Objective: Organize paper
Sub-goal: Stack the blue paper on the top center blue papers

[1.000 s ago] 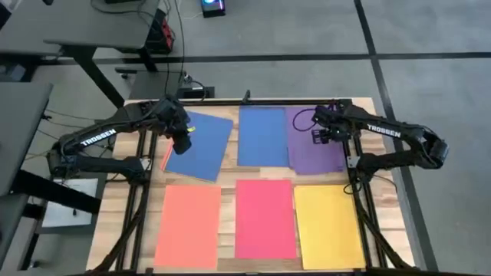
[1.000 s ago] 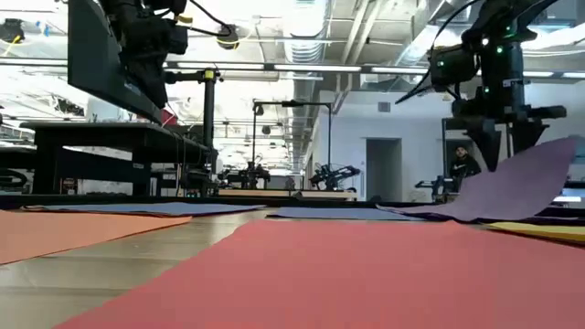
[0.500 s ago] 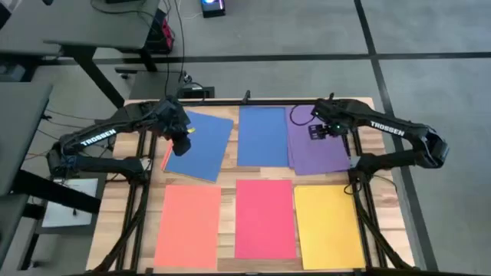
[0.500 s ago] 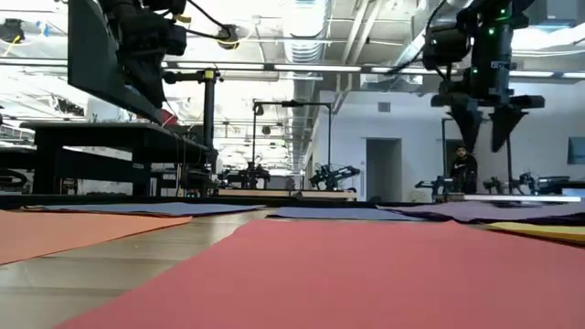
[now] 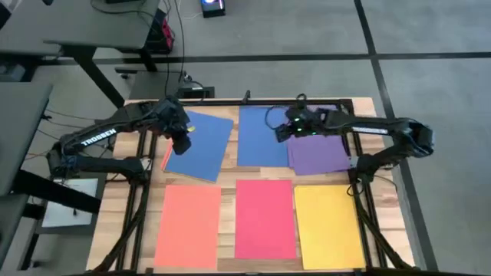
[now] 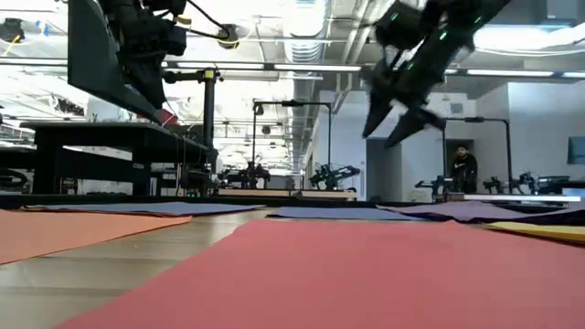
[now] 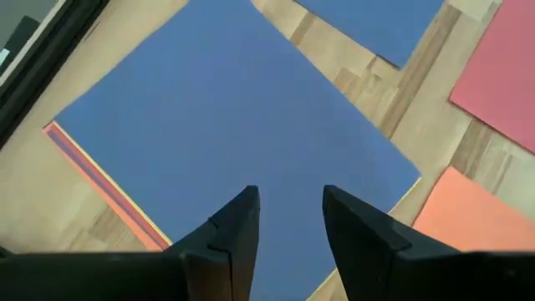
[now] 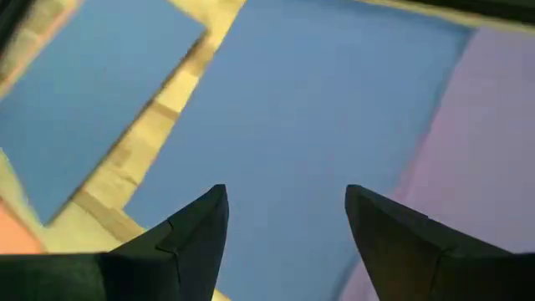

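Six lots of paper lie flat on the wooden table. In the far row are a tilted blue sheet [image 5: 201, 146] on top of a small stack with orange and yellow edges [image 7: 100, 180], a straight blue sheet [image 5: 261, 138] and a purple sheet [image 5: 321, 152]. In the near row are a salmon-orange sheet [image 5: 188, 225], a pink-red sheet [image 5: 265, 218] and a yellow sheet [image 5: 328, 226]. My left gripper [image 5: 184, 139] hovers open above the tilted blue sheet [image 7: 242, 117]. My right gripper [image 5: 281, 130] hangs open above the straight blue sheet [image 8: 334, 109], clear of it [image 6: 381, 135].
Bare strips of wood [image 5: 229, 165] run between the sheets. The table's black frame rails [image 5: 360, 192] run along its left and right sides. Beyond the far edge, desks and another robot station stand in the room, and a person [image 6: 464, 169] is far back.
My right gripper has moved up and toward the table's left edge, from over the purple sheet to over the straight blue sheet, tipping as it went. The purple sheet's raised part has dropped, and the sheet now lies flat. My left arm has kept still.
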`<state>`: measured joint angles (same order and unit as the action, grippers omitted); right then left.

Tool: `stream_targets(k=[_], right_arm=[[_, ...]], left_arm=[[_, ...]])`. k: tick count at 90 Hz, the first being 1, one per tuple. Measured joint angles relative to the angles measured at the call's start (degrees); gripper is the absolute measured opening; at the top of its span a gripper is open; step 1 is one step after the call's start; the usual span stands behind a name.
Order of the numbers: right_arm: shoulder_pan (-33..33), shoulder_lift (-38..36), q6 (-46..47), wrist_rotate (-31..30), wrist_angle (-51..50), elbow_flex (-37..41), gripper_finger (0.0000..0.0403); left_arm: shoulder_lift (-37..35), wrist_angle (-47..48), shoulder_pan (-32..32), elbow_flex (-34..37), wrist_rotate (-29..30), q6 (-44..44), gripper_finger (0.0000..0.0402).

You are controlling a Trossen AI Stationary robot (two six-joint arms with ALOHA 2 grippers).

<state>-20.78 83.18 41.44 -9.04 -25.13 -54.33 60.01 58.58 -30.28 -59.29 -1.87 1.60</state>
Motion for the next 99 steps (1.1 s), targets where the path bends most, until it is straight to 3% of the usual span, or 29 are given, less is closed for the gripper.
stream_targets(k=[24,50,84,99], right_arm=[[2.95,16.93,-0.57,-0.07,-0.73,-8.95,0.0230],[3.61,31.32,-2.52,-1.81,-9.06,-20.70,0.0230],[5.01,34.55,-5.91,-1.16,-7.03,-24.74,0.0230],[4.48,32.57,-8.00,-1.13,-11.88,-27.66,0.0230]], left_arm=[[0.00,0.72,0.00,0.02,-0.04,-0.04,0.0118],[0.00,1.19,0.00,0.02,-0.06,-0.45,0.0118],[0.00,1.08,0.00,0.04,-0.07,-0.33,0.0118],[0.00,0.91,0.00,-0.11,-0.09,1.62,0.0118]])
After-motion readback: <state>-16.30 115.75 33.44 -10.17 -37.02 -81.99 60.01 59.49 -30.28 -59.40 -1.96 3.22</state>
